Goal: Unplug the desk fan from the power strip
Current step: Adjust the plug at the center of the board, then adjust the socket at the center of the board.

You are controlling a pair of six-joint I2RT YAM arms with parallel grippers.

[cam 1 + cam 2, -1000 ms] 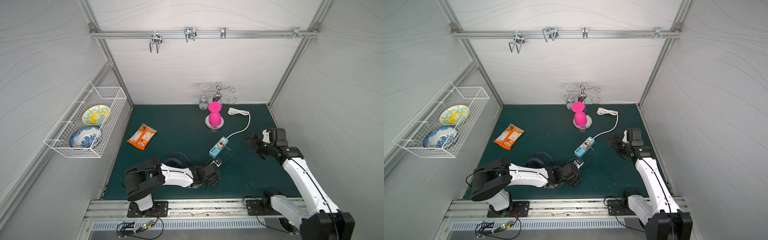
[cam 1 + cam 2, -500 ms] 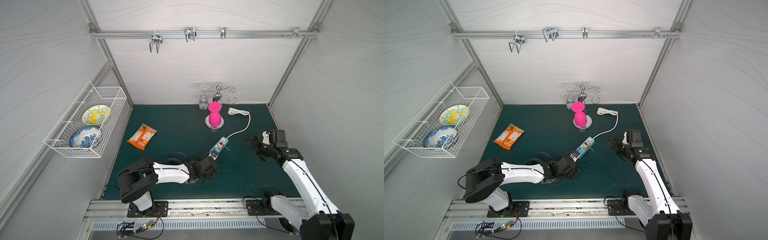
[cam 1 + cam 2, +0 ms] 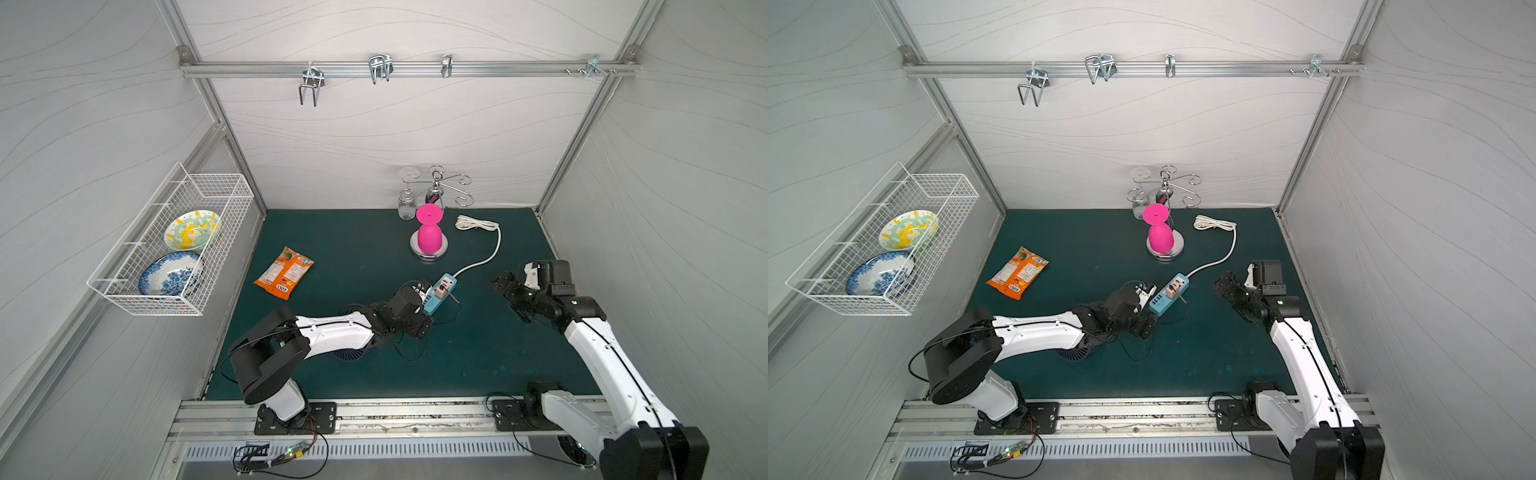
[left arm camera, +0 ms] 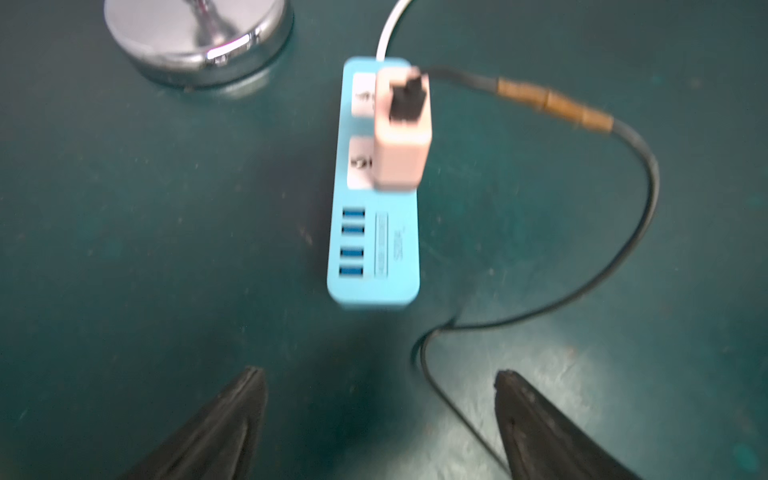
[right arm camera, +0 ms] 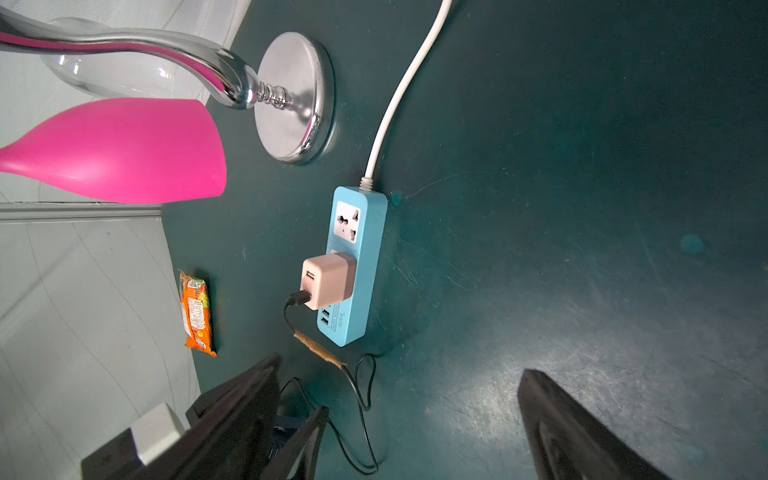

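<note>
I am looking down on a dark green mat (image 3: 340, 232) walled in by white panels. The strip (image 3: 439, 293), a short light-blue bar, lies near the middle of the mat, angled, with its white cord (image 3: 490, 253) running away to the far right. The pink plug (image 5: 328, 280) sits pushed into one socket of the strip, and its thin black cable (image 4: 623, 249) loops off over the mat on the near side.

My left gripper (image 4: 380, 424) is just short of the strip's near end, jaws spread apart and holding nothing, with the strip lined up between them in the left wrist view, though that picture is blurred. In both top views the left arm reaches low across the mat, and the fan (image 3: 349, 355) lies under it, only a bit of its navy grille showing.

My right gripper (image 3: 505, 286) hovers to the right of the strip, apart from it, jaws also wide and empty.

At the far side stands a chrome stand (image 3: 430, 253) with a pink cup (image 3: 429, 235) hanging upside down from it. An orange snack bag (image 3: 284, 272) lies on the left part of the mat. A wire basket (image 3: 124, 286) on the left wall holds two bowls.
</note>
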